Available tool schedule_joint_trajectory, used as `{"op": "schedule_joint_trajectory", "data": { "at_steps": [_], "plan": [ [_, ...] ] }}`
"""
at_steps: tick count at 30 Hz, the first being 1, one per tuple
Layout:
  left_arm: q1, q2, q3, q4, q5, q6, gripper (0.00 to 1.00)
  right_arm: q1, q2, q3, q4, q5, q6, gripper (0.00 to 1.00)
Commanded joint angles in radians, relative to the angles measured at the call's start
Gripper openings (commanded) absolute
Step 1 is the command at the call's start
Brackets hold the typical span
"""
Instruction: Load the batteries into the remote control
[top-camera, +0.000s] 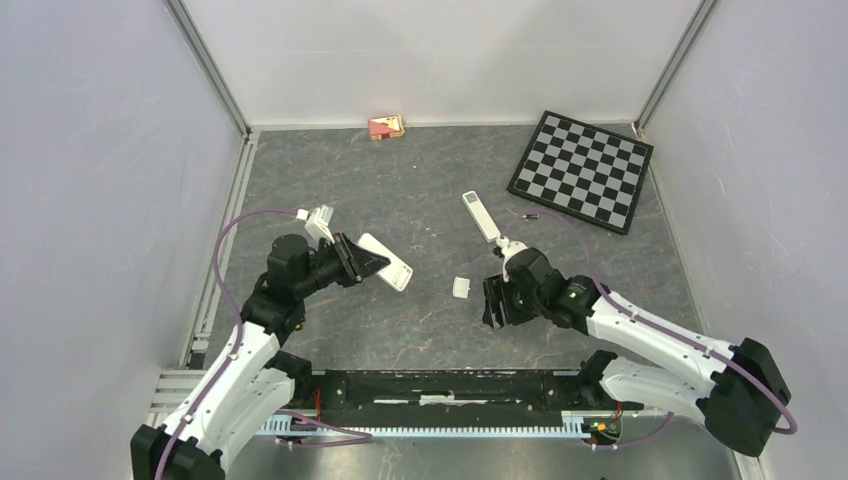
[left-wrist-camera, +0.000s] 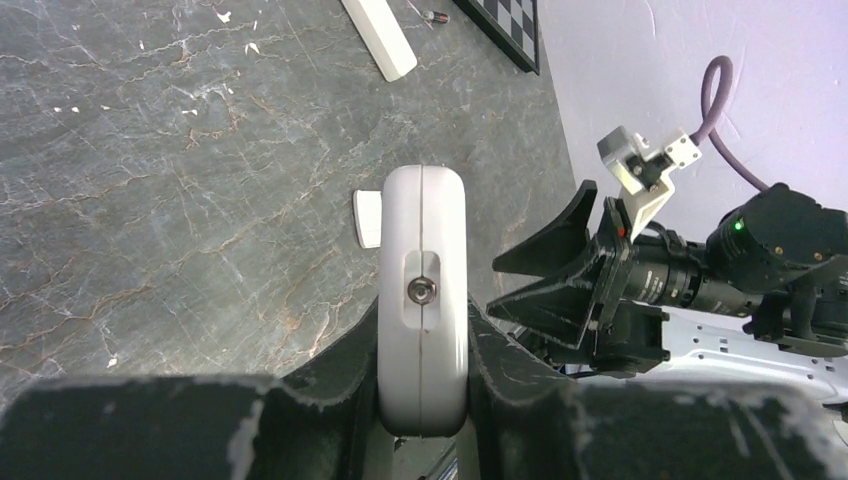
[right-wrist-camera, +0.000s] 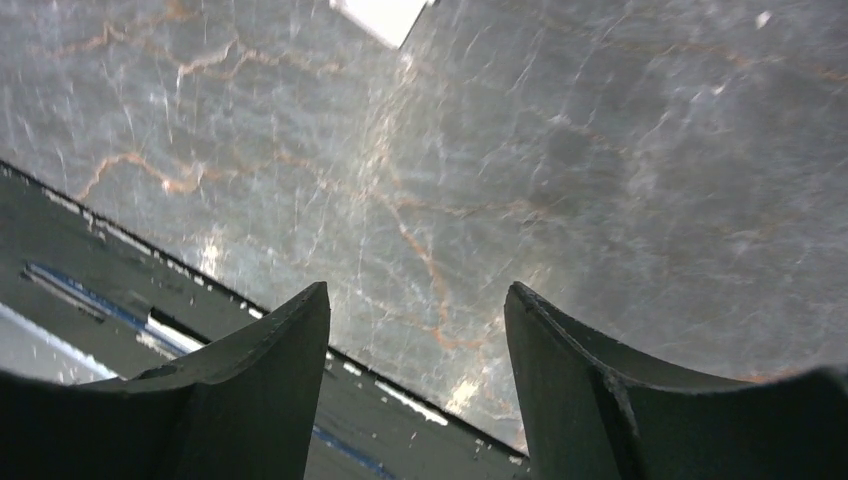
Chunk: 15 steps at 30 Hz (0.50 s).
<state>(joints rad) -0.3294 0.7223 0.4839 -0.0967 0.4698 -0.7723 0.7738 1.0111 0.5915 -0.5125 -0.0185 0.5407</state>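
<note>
My left gripper (top-camera: 362, 262) is shut on a white remote (top-camera: 388, 263) and holds it above the table; in the left wrist view (left-wrist-camera: 422, 330) the remote (left-wrist-camera: 422, 250) stands edge-on between the fingers, a small round screw showing. A second white remote (top-camera: 482, 215) lies mid-table, also in the left wrist view (left-wrist-camera: 380, 38). One slim dark battery (top-camera: 530, 214) lies by the checkerboard and shows in the left wrist view (left-wrist-camera: 435, 15). A small white cover (top-camera: 461, 287) lies on the table. My right gripper (top-camera: 495, 300) is open and empty just right of the cover (right-wrist-camera: 380, 14).
A black-and-white checkerboard (top-camera: 580, 170) lies at the back right. A small red box (top-camera: 386, 127) sits at the back wall. The black mounting rail (top-camera: 450, 390) runs along the near edge, and shows under my right gripper (right-wrist-camera: 130, 290).
</note>
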Motion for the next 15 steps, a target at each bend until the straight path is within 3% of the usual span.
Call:
{"op": "schedule_joint_trajectory", "data": {
  "at_steps": [1, 6, 15],
  "plan": [
    [-0.003, -0.044, 0.016, -0.014, -0.040, 0.042, 0.05, 0.071, 0.009, 0.050, -0.145, 0.010, 0.065, 0.70],
    [-0.003, -0.078, 0.017, -0.041, -0.072, 0.052, 0.06, 0.121, -0.015, 0.076, -0.271, -0.002, 0.101, 0.77],
    [-0.003, -0.090, 0.012, -0.063, -0.074, 0.065, 0.05, 0.129, -0.077, 0.106, -0.552, -0.065, 0.115, 0.77]
  ]
}}
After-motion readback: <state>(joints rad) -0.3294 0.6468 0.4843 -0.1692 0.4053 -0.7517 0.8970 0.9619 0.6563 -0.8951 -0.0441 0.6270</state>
